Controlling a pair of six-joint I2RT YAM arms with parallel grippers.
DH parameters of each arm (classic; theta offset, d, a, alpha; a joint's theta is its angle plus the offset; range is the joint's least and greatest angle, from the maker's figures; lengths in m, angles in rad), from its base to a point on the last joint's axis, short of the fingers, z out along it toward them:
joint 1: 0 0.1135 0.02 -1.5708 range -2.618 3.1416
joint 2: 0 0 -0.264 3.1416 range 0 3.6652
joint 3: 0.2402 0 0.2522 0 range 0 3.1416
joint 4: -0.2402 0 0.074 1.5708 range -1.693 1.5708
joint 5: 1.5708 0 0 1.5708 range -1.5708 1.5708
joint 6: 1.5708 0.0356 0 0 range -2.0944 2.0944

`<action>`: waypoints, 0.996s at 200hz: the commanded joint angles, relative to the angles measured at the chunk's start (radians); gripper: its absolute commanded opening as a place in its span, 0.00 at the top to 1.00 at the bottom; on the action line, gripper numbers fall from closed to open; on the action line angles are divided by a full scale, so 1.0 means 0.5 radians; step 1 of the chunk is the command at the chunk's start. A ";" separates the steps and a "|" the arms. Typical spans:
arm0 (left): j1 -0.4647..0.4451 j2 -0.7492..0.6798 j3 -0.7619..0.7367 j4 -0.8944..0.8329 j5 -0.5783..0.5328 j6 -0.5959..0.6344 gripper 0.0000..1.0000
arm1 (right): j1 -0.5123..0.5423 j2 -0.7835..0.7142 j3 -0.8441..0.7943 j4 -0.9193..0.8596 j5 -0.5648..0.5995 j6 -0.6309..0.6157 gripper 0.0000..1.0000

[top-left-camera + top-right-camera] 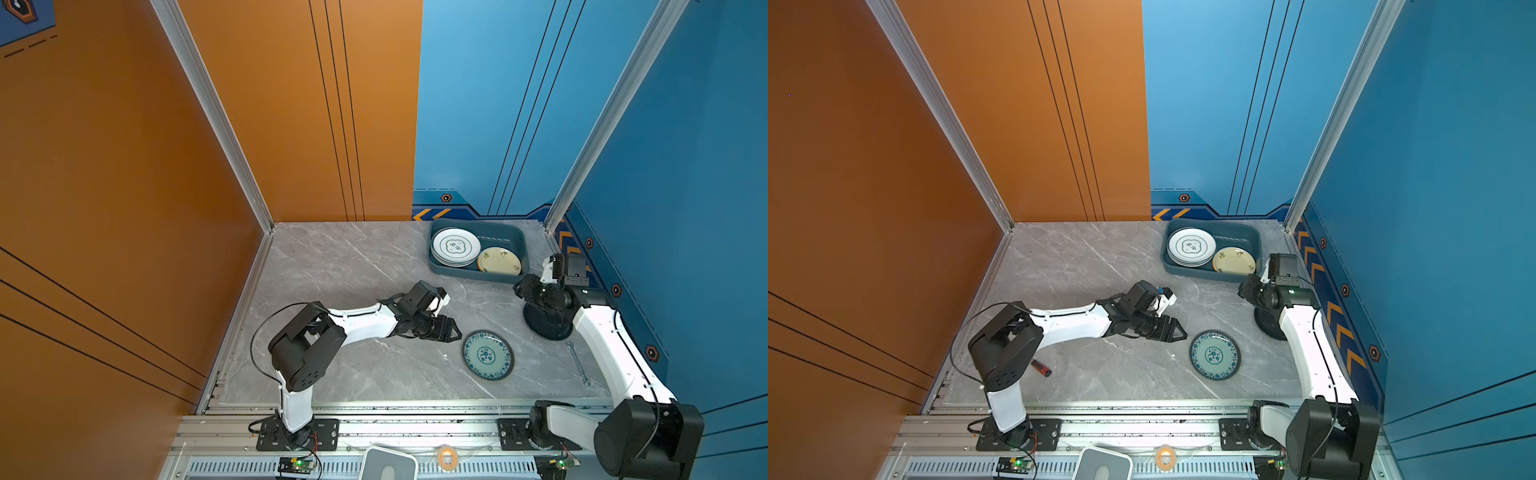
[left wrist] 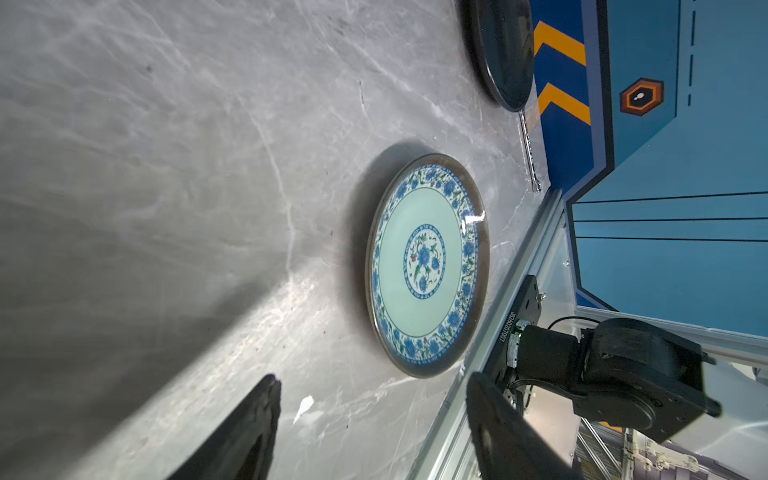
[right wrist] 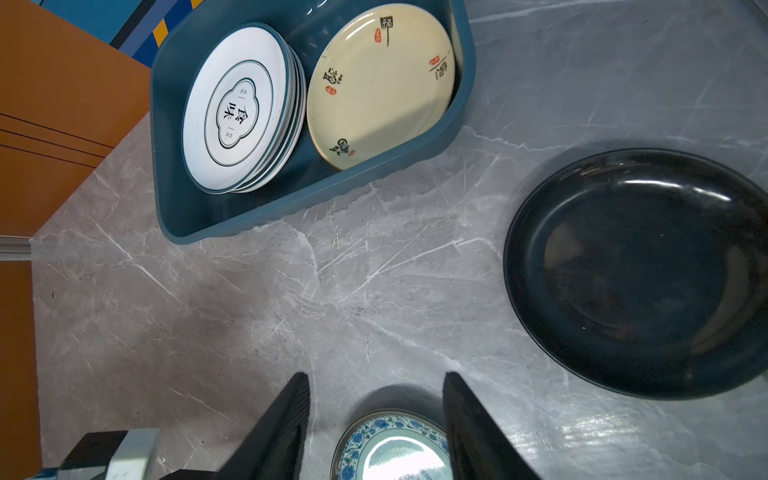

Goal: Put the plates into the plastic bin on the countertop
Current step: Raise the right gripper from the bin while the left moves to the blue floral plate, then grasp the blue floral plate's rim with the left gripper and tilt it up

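- Left jaws: apart, with nothing between them. The fingers (image 2: 257, 419) sit low over the bench (image 1: 332, 270) and point at the teal-patterned plate (image 1: 488, 354), near its rim but clear of it.
- Right jaws: parted and empty. The fingers (image 3: 286, 432) hang above the bench at the far edge of the black plate (image 1: 544, 330), between that plate and the plastic bin (image 1: 505, 237). In the right wrist view the teal-patterned plate (image 3: 390, 449) shows in the gap, but it lies well beyond the fingers.
- Bench: a grey marble-patterned slab with aluminium rails along its edges.
- Plastic bin: a dark teal tub at the far right corner of the bench, close to the back wall. It holds two groups of plates.
- Black plate: on the bench outside the bin, near the right wall. The right arm (image 1: 611, 353) partly hides it in both top views.
- White plates (image 1: 455, 247): a stack in the left half of the bin. The top one has dark rings and a lettered emblem; the number in the stack cannot be told.
- Teal-patterned plate: flat on the bench outside the bin, between the two arms.
- Cream plate (image 1: 498, 261): in the right half of the bin, just beside the stack.
- Wrench (image 1: 577, 363): on the bench along the right arm.
- Red-handled tool (image 1: 1041, 368): on the bench by the left arm (image 1: 1075, 322).
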 commanded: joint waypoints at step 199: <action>-0.165 0.503 0.269 0.162 0.108 -0.095 0.72 | -0.081 -0.019 -0.169 0.130 -0.132 0.043 0.45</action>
